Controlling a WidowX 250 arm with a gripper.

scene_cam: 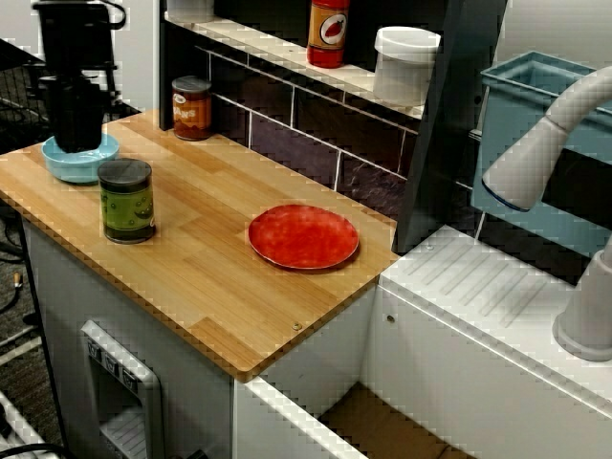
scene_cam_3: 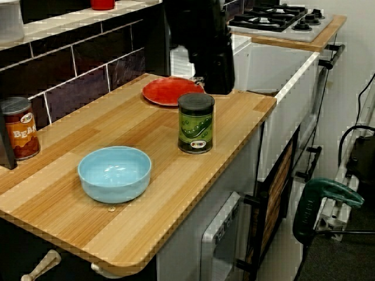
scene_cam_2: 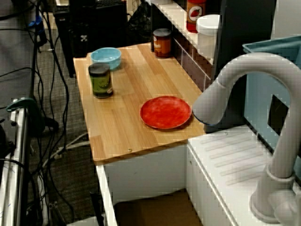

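Hob (scene_cam_3: 281,20) beyond bowl (scene_cam_3: 114,172): low cam only

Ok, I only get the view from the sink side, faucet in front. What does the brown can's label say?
Observer: The low view from the counter's end shows BEAN on the brown can.
Operator: And where is the gripper?
Observer: In the front view, the gripper points down just left of the blue bowl; I cannot tell if its jaws are open.
Operator: What lies past the faucet?
Observer: The low view shows a gas hob.
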